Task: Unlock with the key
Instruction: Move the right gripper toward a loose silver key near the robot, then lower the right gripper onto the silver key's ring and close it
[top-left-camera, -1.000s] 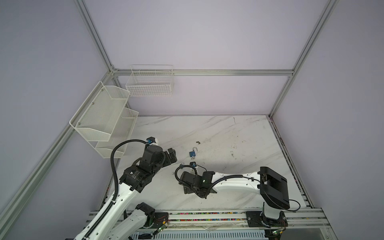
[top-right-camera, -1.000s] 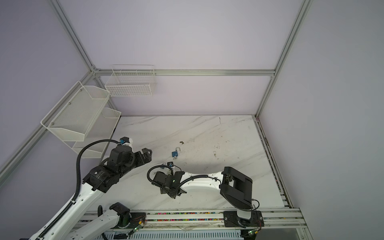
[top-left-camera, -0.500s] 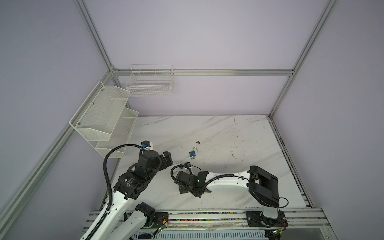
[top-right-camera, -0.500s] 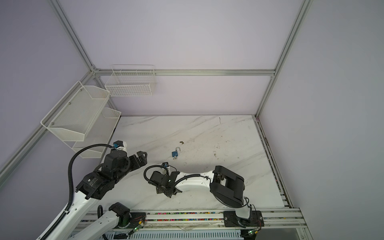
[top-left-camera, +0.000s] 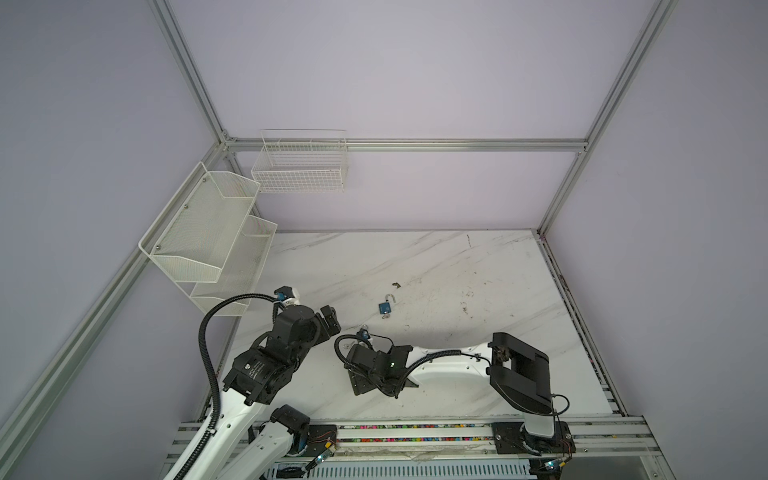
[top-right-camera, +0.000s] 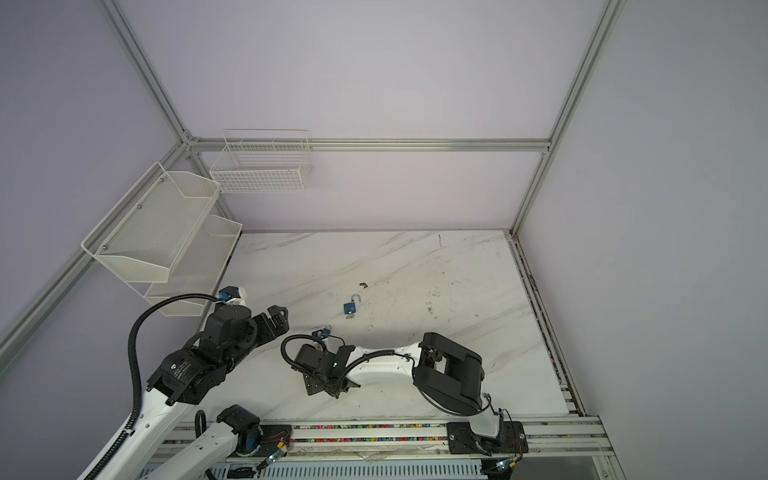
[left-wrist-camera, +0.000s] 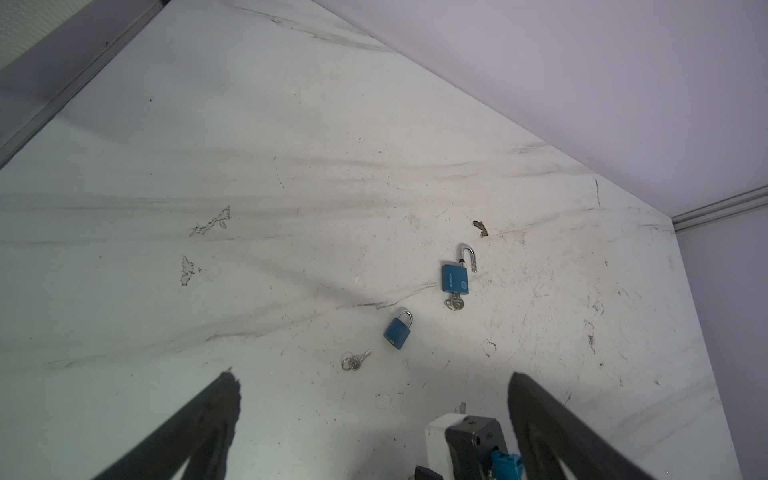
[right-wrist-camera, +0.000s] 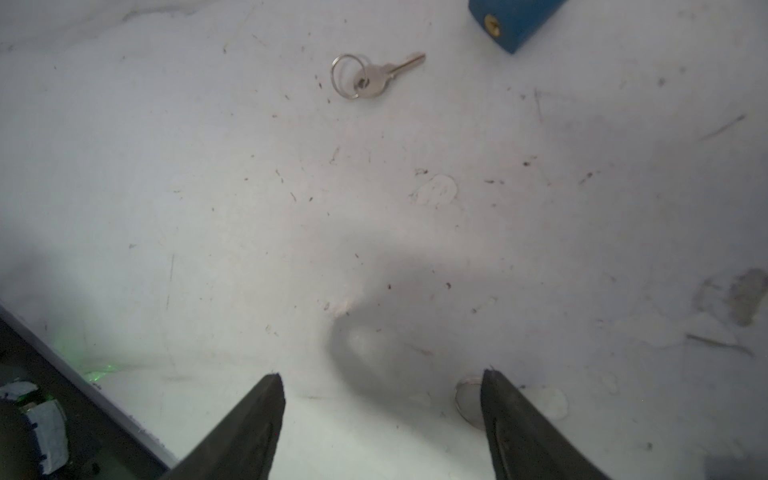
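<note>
In both top views the open lock (top-left-camera: 385, 308) (top-right-camera: 350, 308) lies on the table (top-left-camera: 478, 266) near the middle. Its hoop has popped open and a key (top-left-camera: 387, 316) pokes out of its bottom. The left gripper (top-left-camera: 330, 318) hangs to the left of it, well apart. The right arm (top-left-camera: 440, 365) bends low across the front. The other small things are too tiny to tell here.

The left wrist view shows more. A shut lock (left-wrist-camera: 398, 329) lies near the open lock. A loose key (left-wrist-camera: 356, 360) on a ring lies just beside the shut lock, not touching it. The left gripper's jaws are spread wide with nothing between them.

The right wrist view is the closest. The loose key looks sharp here, and only a corner of the shut lock peeks in. The right gripper (right-wrist-camera: 380, 374) has its jaws spread apart and holds nothing, well short of the loose key.

The table is white with grey streaks, scratches and dirty spots. The walls (top-left-camera: 415, 83) are pale purple, with metal bars (top-left-camera: 415, 145) along them. A wire basket (top-left-camera: 301, 166) hangs on the back wall and mesh shelves (top-left-camera: 208, 241) hang on the left wall
</note>
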